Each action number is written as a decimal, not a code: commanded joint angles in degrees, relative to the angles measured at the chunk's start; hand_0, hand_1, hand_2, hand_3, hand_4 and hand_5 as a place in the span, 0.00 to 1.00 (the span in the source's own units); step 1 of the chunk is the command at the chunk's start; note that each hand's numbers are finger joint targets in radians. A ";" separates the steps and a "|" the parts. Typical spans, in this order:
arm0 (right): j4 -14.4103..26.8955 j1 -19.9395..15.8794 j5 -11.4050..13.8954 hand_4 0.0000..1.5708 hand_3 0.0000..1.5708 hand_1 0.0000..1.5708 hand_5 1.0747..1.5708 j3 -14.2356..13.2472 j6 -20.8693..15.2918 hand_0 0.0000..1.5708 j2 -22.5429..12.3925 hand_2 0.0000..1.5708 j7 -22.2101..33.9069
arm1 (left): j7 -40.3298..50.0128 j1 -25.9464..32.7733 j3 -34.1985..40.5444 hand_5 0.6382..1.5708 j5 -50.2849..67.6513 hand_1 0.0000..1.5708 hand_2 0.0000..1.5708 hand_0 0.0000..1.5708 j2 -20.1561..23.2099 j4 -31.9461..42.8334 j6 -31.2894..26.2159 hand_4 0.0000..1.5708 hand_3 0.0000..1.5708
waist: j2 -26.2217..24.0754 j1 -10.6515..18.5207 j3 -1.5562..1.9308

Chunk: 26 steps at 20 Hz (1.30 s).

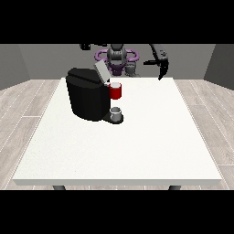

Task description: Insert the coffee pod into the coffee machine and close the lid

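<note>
A: Toward the table's (137, 151) far-left corner stands the coffee machine (87, 96), black, its lid (100, 71) tilted up and open. A red thing at the machine (116, 91) sits at the front of its head. Below it, on the machine's base, is a small grey thing (116, 112); I cannot tell whether it is the coffee pod.

B: Hands?

A: The hand at the view's right (161, 68) hangs above the far edge, well apart from the machine, pointing down. Whether its fingers are spread or curled I cannot tell; it appears to hold nothing. The hand at the view's left (85, 46) is raised behind the machine, only a dark tip showing; finger state likewise unreadable.

B: Risks?

A: My judgement: a reach coming in from the right could clip the raised lid or the red thing before getting to the grey thing, since all three stack closely on the machine's right side. A sideways nudge could also roll the grey thing off the base.

B: Room?

A: Plenty. The right half and whole near half of the table lie bare, so an approach from the right or front has open space. The machine stands near the left edge, leaving little margin there.
</note>
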 commanded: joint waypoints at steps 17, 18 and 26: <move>-1.99 -14.45 9.67 0.12 0.00 0.00 1.00 -4.40 -10.70 0.00 -1.10 0.00 6.39 | -1.37 4.15 -7.86 1.00 3.84 0.00 0.00 0.00 -2.01 -19.62 -3.97 0.23 0.00 | 15.92 11.23 0.06; -2.33 -13.92 10.88 0.14 0.00 0.00 1.00 -1.38 -13.29 0.00 0.44 0.00 5.05 | -5.61 4.98 -7.03 1.00 3.37 0.00 0.00 0.00 -0.90 -17.83 -3.30 0.18 0.00 | 17.02 10.10 0.05; 6.13 -25.42 6.80 0.26 0.00 0.00 1.00 -12.40 -12.19 0.00 -2.02 0.00 5.12 | -2.76 0.94 -6.21 1.00 5.90 0.00 0.00 0.00 0.31 -19.99 -3.68 0.19 0.00 | 23.17 11.31 0.05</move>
